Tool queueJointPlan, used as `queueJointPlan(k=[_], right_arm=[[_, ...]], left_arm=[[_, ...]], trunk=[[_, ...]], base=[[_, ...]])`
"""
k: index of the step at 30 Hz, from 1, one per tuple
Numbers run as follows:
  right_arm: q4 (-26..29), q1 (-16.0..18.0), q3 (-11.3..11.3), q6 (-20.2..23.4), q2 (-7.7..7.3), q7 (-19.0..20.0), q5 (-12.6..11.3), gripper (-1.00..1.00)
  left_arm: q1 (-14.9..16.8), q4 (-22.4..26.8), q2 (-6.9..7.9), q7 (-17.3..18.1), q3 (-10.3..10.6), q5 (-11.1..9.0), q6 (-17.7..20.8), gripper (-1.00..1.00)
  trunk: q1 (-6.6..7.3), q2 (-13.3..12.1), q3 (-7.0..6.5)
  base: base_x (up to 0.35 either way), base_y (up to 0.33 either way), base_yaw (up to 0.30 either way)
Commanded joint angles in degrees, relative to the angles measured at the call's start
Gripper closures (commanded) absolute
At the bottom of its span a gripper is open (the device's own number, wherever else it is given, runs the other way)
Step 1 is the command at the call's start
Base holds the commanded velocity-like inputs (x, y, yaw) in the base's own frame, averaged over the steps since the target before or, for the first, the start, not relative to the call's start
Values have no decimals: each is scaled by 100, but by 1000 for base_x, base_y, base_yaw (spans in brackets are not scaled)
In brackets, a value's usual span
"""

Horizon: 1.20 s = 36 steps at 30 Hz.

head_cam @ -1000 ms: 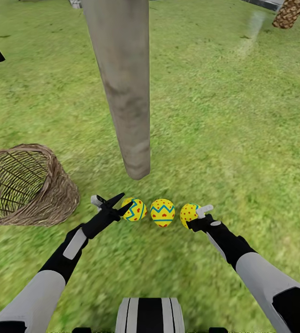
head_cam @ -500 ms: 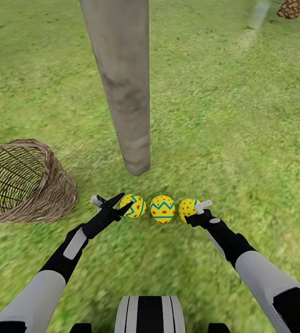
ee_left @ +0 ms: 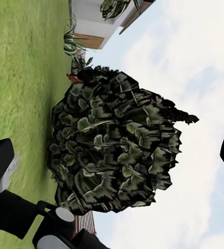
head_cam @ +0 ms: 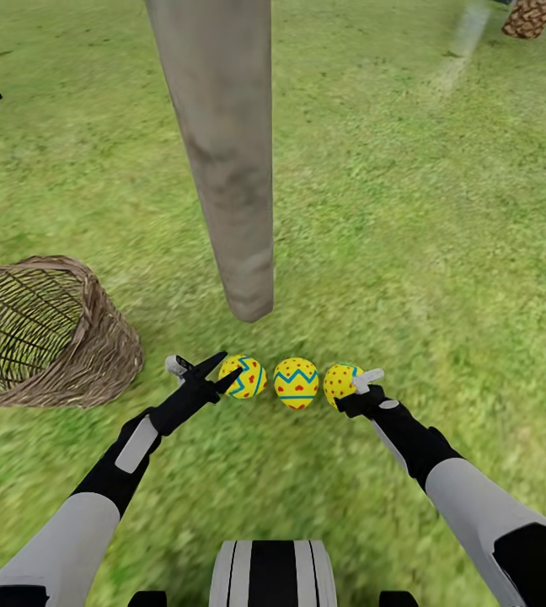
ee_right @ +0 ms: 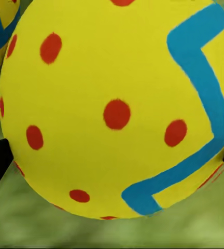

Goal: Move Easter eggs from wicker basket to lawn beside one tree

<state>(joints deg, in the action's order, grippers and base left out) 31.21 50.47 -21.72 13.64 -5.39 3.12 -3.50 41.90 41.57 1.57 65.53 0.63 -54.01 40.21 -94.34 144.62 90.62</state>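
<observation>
Right egg (head_cam: 340,384): on the lawn (head_cam: 441,253), between the right pincer's (head_cam: 353,389) fingers, which are clamped on its sides.
Middle egg (head_cam: 296,383): on the grass just beside it, apart from both pincers.
Left egg (head_cam: 244,377): just beyond the tips of the left pincer (head_cam: 219,371), whose fingers stand apart, holding nothing.
Tree (head_cam: 222,152): trunk base just behind the row of eggs.
Wicker basket (head_cam: 96,346): standing upright, left of the eggs.

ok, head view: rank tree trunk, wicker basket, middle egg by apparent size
1. tree trunk, largest, cut off by the frame's top.
2. wicker basket, partly cropped at the edge.
3. middle egg, smallest by far.
</observation>
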Motion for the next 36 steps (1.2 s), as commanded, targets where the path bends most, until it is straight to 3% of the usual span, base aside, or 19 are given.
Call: queueJointPlan(k=[1,12,19,28,30,32,36], right_arm=[[8,-2,-49,33,-6,13,-116,-100],[38,5,-21,3,-13,13,-124,-100],[436,7,9,39,-59,37,-168,-100],[489,-16,18,86,-40,48,-212,-100],[491,-18,18,86,-41,48,-212,-100],[486,-19,17,86,-47,47,-217,-100],[431,-49,18,86,-69,48,-221,-100]], left_arm=[[2,-1,1,4,8,-29,48,-100],[2,1,1,4,8,-26,48,-100],[3,0,10,13,6,-30,48,-100],[5,46,101,-16,-31,-23,113,-100],[29,50,254,-20,-37,-22,155,-100],[88,40,548,-102,-36,-23,184,-100],[99,34,709,-393,-45,-39,189,-100]], trunk=[[2,-1,-19],[30,-16,-263],[48,-25,-418],[72,-37,-617],[77,-40,-662],[82,-42,-706],[92,-48,-795]], base=[[0,0,0],[0,0,0],[0,0,0],[0,0,0],[0,0,0],[0,0,0],[-190,0,0]])
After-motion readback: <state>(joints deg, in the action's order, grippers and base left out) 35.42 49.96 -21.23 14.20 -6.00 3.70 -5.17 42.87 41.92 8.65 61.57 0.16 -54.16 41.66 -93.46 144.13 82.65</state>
